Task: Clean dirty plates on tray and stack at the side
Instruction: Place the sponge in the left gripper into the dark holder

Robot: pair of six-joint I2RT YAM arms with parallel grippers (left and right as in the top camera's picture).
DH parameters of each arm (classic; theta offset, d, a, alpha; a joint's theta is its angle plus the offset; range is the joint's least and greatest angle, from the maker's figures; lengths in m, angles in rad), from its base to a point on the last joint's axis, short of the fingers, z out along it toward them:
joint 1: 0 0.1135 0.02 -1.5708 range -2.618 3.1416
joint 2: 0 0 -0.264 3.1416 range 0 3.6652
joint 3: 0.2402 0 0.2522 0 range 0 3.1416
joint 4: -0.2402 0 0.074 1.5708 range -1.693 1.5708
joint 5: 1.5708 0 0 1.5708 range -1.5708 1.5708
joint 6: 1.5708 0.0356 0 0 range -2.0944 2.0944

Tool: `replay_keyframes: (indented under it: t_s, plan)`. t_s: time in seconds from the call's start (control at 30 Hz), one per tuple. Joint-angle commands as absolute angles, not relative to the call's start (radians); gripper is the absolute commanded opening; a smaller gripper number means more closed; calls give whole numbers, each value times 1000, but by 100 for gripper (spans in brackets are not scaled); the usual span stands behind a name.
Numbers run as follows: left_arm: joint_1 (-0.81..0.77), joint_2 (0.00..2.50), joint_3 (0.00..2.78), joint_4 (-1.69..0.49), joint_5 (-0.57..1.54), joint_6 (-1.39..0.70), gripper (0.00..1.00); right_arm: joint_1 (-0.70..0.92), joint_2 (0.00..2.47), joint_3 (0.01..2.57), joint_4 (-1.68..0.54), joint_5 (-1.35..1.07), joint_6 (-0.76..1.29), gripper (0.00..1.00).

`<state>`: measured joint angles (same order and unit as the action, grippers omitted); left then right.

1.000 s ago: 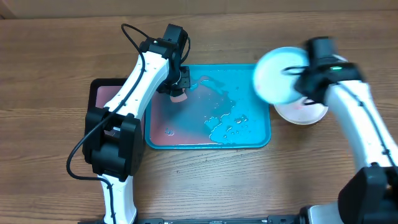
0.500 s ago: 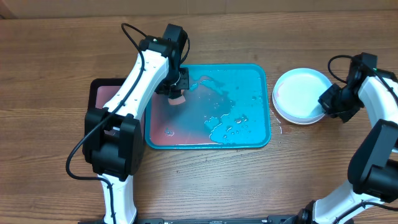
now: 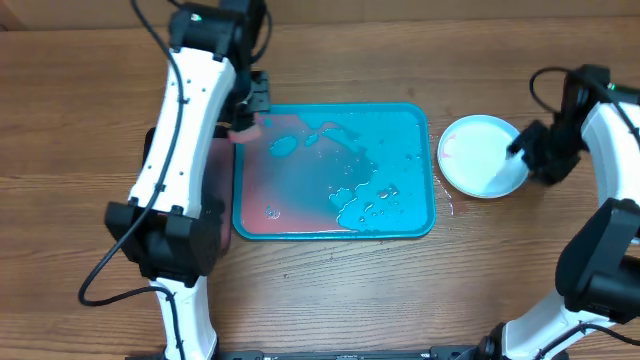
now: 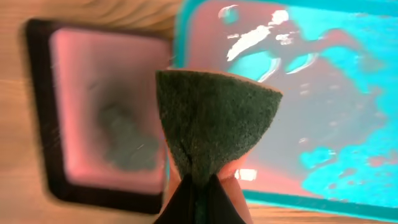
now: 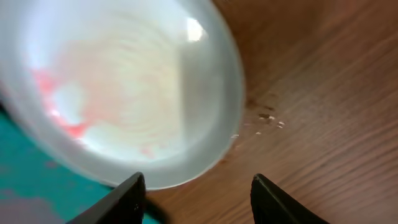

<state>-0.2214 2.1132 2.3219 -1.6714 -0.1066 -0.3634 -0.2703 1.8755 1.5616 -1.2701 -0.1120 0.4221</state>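
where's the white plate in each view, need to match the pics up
Overhead: the small round white plastic plate lies at right on the brown wooden table, just past the tray's right edge.
Left wrist: not in it.
Right wrist: the plate fills the upper left, with red smears inside.
Shared landmark: the large teal-blue plastic tray, centre overhead, upper right in left wrist, lower-left corner in right wrist.
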Motion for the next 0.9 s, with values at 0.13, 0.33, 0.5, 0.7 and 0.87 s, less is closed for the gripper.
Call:
replay_keyframes:
  t_s: [0.13,0.33,0.5,0.7,0.87]
  plan:
    - [-71,2093,2276,-1690,-183,-366,5,-104,1863,1716,-1265,-167,365,83]
    - [23,1998,1977,-1628,-202,-353,4,20,1863,1715,-1223,-166,335,95]
    - [41,1906,1645,-1315,-179,-216,4,81,1863,1715,-1192,-166,336,97]
    - [49,1910,1370,-951,-191,-144,4,99,1863,1715,-1196,-166,335,98]
    - [65,1910,1273,-760,-189,-146,4,100,1863,1715,-1214,-166,334,98]
